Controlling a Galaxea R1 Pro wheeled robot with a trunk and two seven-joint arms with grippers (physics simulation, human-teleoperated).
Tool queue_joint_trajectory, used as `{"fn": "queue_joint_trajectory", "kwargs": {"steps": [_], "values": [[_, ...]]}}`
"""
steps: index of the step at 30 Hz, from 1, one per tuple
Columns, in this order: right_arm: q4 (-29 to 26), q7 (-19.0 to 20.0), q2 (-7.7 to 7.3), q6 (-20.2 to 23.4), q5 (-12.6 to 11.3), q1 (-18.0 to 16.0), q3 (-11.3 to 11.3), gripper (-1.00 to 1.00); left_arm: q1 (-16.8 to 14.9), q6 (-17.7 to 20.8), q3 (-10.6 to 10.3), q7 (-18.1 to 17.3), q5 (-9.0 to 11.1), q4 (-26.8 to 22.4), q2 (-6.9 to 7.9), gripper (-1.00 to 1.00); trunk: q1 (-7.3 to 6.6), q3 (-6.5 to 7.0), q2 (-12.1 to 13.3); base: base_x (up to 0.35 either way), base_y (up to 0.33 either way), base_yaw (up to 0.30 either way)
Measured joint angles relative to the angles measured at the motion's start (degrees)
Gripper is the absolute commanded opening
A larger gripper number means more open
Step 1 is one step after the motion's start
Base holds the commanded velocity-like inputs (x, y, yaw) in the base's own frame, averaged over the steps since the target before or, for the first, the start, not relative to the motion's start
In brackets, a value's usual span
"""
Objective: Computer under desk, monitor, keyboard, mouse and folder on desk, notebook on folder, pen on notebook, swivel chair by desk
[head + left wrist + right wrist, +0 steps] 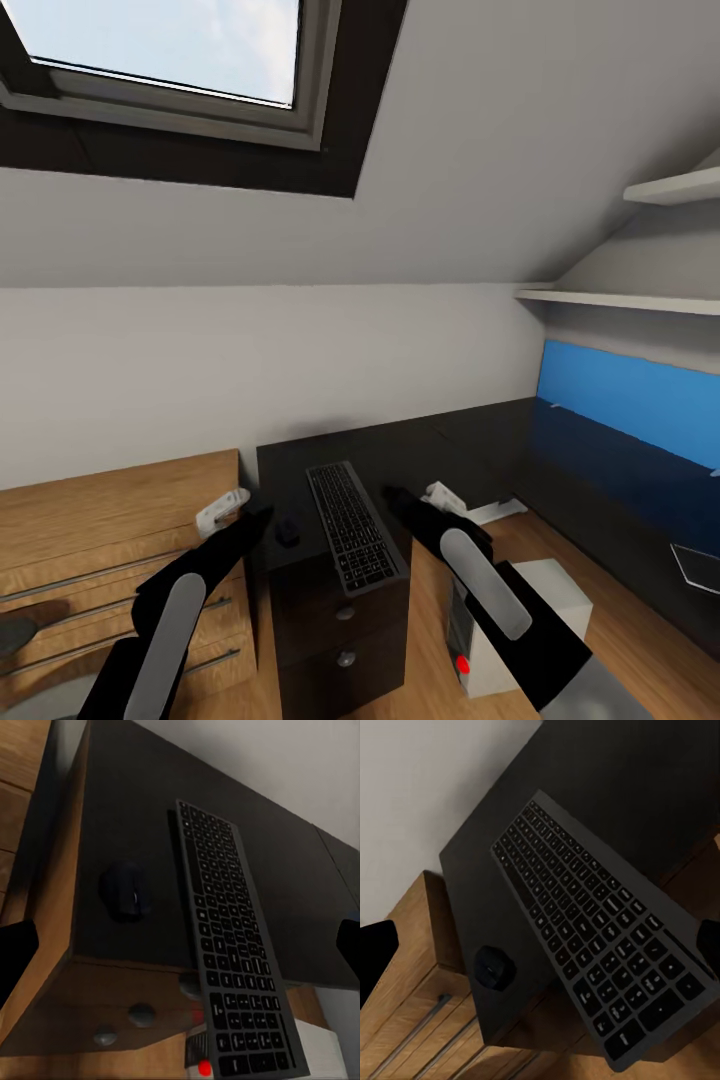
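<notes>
Keyboard (352, 525) flat on the black desk, above its drawers, long axis running away from the robot, near end jutting out past the desk's front edge. Mouse (287, 531) just beside it on the left, apart from it, also above the drawers. Both already on the desk (610, 470), its top running on to the right, to the part by the blue back panel (620, 390). Computer (545, 590) on the floor to the right of the drawers, red light showing.

Left tool (255, 520) near the mouse side, right tool (400, 497) at the keyboard's right edge. Both gaping wide and empty, with the dark fingers (15, 949) at opposite borders of the left wrist view and the same spread of fingers (375, 952) in the right wrist view.

Handling, as a judgement: probably light, stiff and thin – no sag to expect, but little height to pinch from above, and a smooth frame likely to slide on the glossy top. Best hold: the overhanging near end, one finger over the keys and one under the frame, or else across the narrow width near the middle to limit tipping. Held by one end alone, likely to droop and twist – better a firm, centred bite, and kept level in any move. Care for the mouse close by: easy to knock off.
</notes>
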Motion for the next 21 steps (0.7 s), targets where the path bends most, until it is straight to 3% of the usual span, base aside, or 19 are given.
{"fn": "queue_joint_trajectory", "kwargs": {"steps": [12, 21], "values": [[-0.4, 0.1, -0.17, -0.1, 0.3, 0.1, 0.0, 1.00, 0.0, 0.0, -0.1, -0.2, 0.1, 0.3, -0.05, 1.00, 0.00, 0.00, 0.0, 0.000, 0.000, -0.008], [-0.3, 0.2, -0.18, -0.1, 0.3, 0.1, 0.0, 1.00, 0.0, 0.0, -0.1, -0.2, 0.1, 0.3, -0.08, 1.00, 0.00, -0.01, 0.0, 0.000, 0.000, -0.176]]}}
